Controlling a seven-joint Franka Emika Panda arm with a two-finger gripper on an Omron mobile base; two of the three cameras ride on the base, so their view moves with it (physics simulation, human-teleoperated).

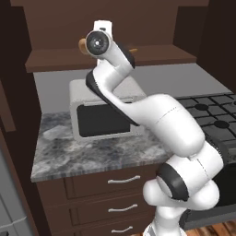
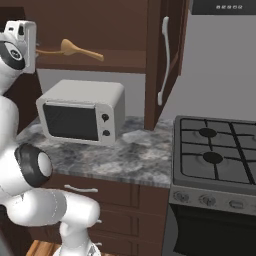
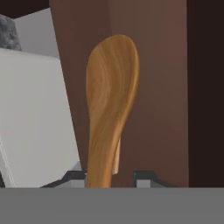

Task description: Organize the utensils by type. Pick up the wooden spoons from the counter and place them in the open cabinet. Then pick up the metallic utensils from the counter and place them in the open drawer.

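Up high at the open cabinet (image 2: 120, 60), just above its shelf, over the microwave (image 2: 82, 112) on the surface (image 2: 135, 155). End effector (image 3: 109, 177) open around the wooden spoon (image 3: 109, 100), low on the handle. Probably light, hard and smooth; best held snug on the thin handle, not the wide bowl.

orange-tan wooden spoon (image 2: 75, 49) lies across the open cabinet (image 2: 115, 60) shelf.

**Lighting and render quality**

Even, diffuse, shadowless lighting, source not evident. Soft sheen on white arm (image 1: 161, 124); open cabinet (image 2: 120, 30) interior dim. Slightly soft, low-resolution edges throughout. Wooden spoon (image 3: 109, 109) grain mildly blurred close-up.
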